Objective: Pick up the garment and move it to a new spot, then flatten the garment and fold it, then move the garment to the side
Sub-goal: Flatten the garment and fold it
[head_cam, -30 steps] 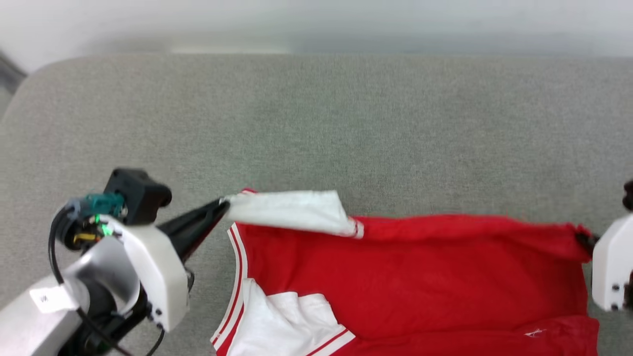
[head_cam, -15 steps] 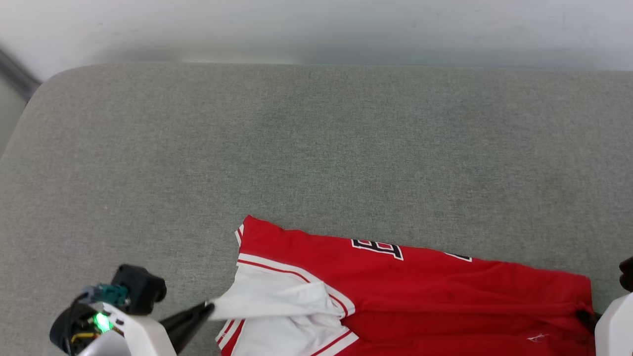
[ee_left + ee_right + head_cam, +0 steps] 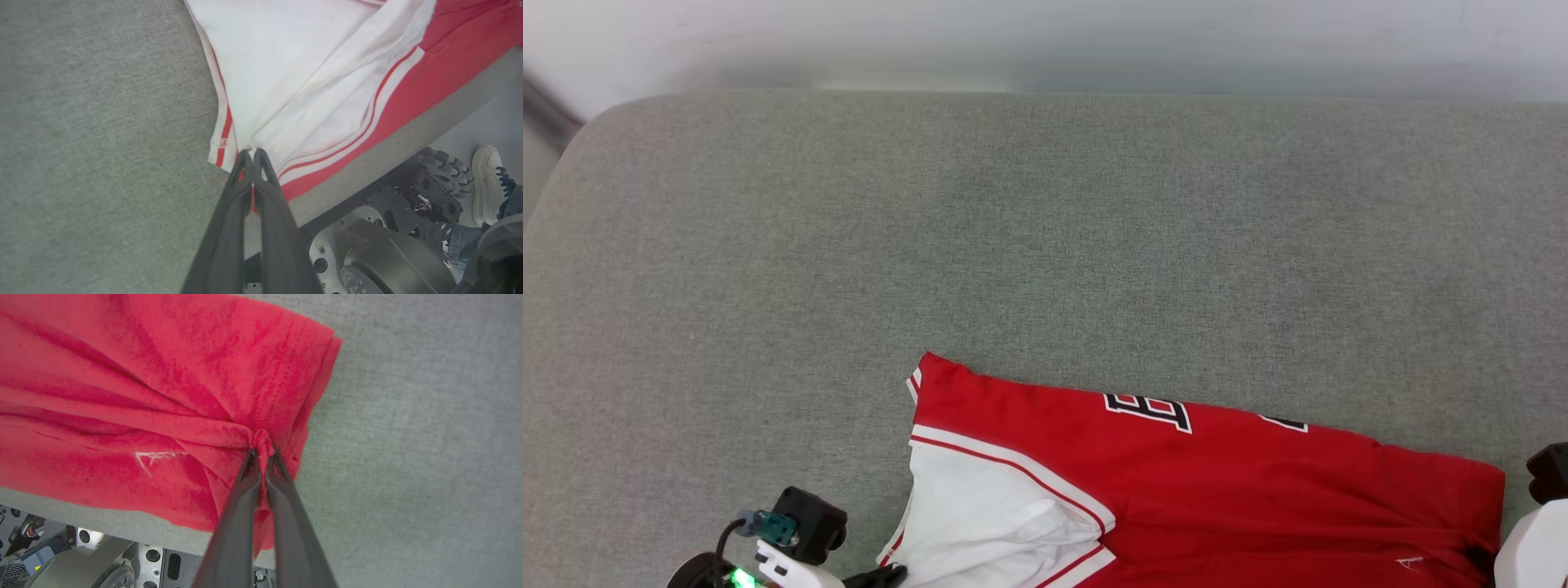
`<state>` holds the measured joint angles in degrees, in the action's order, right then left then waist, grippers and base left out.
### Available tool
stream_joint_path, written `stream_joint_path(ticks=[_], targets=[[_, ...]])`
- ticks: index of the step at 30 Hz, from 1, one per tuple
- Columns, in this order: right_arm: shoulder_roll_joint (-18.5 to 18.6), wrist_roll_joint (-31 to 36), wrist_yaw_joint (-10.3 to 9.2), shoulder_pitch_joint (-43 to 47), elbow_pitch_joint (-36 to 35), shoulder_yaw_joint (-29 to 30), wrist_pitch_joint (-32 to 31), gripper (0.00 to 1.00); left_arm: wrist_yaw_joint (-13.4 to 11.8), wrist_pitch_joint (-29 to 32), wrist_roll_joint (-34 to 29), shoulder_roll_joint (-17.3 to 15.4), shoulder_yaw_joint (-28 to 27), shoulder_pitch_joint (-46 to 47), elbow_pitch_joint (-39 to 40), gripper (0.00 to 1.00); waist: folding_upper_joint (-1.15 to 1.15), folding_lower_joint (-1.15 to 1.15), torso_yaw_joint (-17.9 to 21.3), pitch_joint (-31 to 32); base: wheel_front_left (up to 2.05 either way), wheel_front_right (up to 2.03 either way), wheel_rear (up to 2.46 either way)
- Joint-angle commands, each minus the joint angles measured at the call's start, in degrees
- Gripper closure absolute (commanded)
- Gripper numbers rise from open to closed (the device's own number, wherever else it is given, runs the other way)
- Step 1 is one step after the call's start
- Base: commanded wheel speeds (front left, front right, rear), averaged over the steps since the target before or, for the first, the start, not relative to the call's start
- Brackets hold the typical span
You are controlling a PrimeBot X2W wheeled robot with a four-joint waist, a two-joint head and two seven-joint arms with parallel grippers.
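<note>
At the near edge, your left gripper pinches the white sleeve hem, your right gripper a bunched red corner of the red-and-white jersey T-shirt. It is likely soft, light and limp, so grip the hems. Beyond it lies grey woven upholstery.

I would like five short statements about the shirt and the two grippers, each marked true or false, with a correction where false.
1. The left gripper is shut on the garment at a white sleeve. True.
2. The right gripper hangs open above the cloth. False: its jaws are shut on bunched red fabric.
3. The garment lies on a grey surface. True.
4. The garment lies at the surface's far edge. False: it lies by the near edge.
5. A person's white shoe is on the floor. True.
</note>
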<state>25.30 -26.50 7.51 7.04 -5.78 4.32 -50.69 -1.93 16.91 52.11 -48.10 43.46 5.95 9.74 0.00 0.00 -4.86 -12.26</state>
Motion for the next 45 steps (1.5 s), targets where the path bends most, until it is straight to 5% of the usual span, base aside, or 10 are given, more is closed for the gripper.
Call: stream_joint_path(ticks=[1,5,6,7,8,26,30,35,40,45], targets=[[0.36,0.06,-0.03,-0.1,0.66,-0.54,0.27,1.0,0.45,-0.16,-0.53,0.64,0.43,0.73,-0.97,1.0,0.0,0.0,0.03,-0.13,0.0,0.0,0.0],[1.09,0.58,-0.03,-0.32,2.58,-2.79,1.53,1.0,1.17,-0.64,-1.68,1.83,1.25,1.86,-3.46,1.0,0.0,0.0,0.04,-0.3,0.0,0.0,0.0],[1.17,0.72,-0.03,-0.47,3.09,-3.37,2.0,0.93,1.04,-0.87,-2.29,2.08,1.44,2.06,-4.11,0.6,0.0,0.0,0.0,-0.28,0.0,0.0,0.0],[1.22,0.82,-0.03,-0.68,3.57,-3.83,2.75,0.22,1.09,-0.94,-2.82,2.36,1.79,2.26,-4.65,0.0,0.0,0.0,-0.06,-0.11,0.0,0.0,0.0],[1.1,0.73,-0.03,-0.86,4.1,-4.18,3.52,0.0,1.18,-1.01,-3.11,2.69,2.03,2.31,-5.29,0.0,0.0,0.0,-0.09,0.19,0.0,0.0,0.0],[-3.1,-3.2,-0.03,-2.39,0.14,0.39,6.87,0.0,-3.5,-22.57,-6.52,8.6,-6.44,2.44,-4.65,0.0,0.0,0.0,0.64,4.52,0.0,0.0,0.0],[-7.05,-1.58,-0.03,-1.17,-0.73,5.47,5.57,0.0,-8.81,-30.55,-10.63,10.31,-11.03,1.86,-5.67,0.0,0.0,0.0,0.71,4.7,0.0,0.0,0.0],[-12.83,2.26,-0.03,-0.44,-0.72,11.5,3.74,0.0,-12.07,-32.14,-15.93,16.15,-18.69,0.22,-2.65,0.0,0.0,0.0,0.59,4.41,0.0,0.0,0.0],[-17.79,2.85,-0.03,-1.32,0.78,15.84,3.49,0.0,-11.11,-32.15,-24.46,22.25,-26.87,-3.37,0.23,0.0,0.0,0.0,0.06,4.07,0.0,0.0,0.0],[-20.34,3.94,-0.03,-3.02,5.79,19.46,4.22,0.0,-5.79,-32.15,-31.94,29.23,-34.7,-5.29,1.5,0.0,0.0,0.0,-0.93,3.39,0.0,0.0,0.0]])
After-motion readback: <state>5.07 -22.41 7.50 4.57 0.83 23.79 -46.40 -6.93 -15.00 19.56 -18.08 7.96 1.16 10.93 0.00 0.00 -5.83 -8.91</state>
